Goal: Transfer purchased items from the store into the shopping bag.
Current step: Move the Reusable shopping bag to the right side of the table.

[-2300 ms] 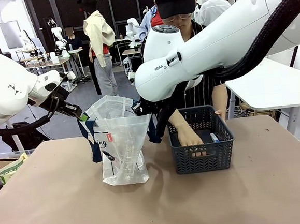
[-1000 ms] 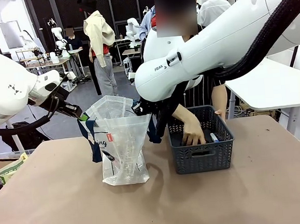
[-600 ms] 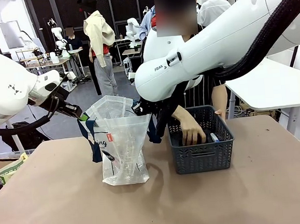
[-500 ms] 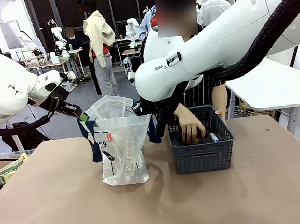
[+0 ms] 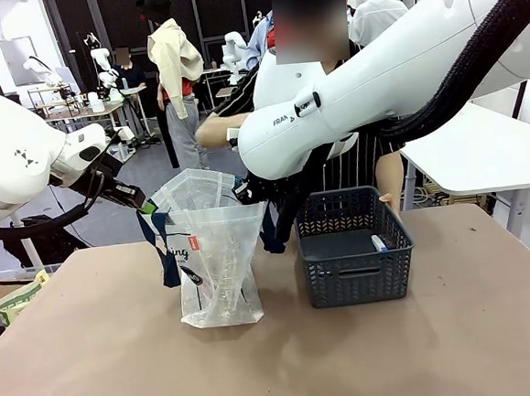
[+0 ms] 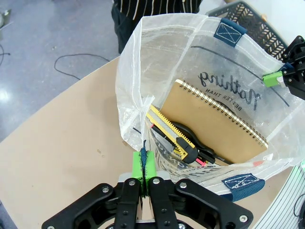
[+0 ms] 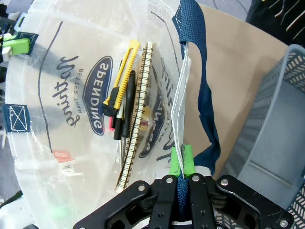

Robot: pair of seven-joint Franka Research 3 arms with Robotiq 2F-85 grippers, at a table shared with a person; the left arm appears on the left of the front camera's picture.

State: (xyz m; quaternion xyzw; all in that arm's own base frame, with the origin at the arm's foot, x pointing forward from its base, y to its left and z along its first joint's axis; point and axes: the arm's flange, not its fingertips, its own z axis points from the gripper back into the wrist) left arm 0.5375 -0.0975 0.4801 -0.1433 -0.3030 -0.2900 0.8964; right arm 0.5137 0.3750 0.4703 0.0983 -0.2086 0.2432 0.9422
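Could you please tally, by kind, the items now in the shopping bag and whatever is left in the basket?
In the shopping bag:
Spiral notebook: 1
Yellow utility knife: 1
Pens: at least 2; they overlap, so the exact number is unclear
In the basket:
Small item with a blue end: 1
Total: at least 5

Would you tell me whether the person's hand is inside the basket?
No, the basket shows a bare floor and one small item, with no hand in it.

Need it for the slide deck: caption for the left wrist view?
Left gripper pinches the shopping bag rim; spiral notebook and yellow utility knife inside.
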